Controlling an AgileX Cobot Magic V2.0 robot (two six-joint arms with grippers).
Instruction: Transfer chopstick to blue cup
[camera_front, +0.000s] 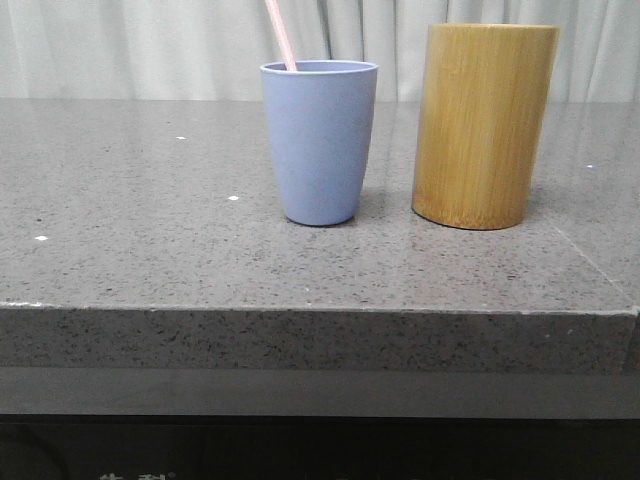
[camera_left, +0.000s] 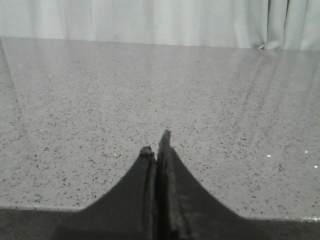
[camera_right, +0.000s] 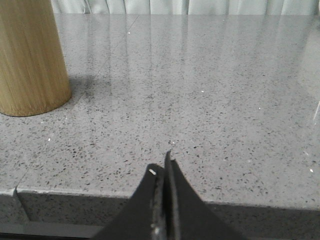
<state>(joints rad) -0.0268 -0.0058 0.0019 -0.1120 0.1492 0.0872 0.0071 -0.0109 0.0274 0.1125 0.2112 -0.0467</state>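
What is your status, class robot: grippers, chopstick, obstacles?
Left gripper shut, right gripper shut. Chopstick standing in blue cup. Bamboo holder beside cup.

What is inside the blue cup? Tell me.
A pink chopstick stands in the blue cup, leaning against the rim and sticking out above it. The cup's wall hides the chopstick's lower part and the cup's bottom, so anything else inside cannot be seen.

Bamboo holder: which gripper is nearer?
Right. The right gripper, shut, sits low at the table edge with the bamboo holder close ahead. The left gripper, shut, faces bare countertop.
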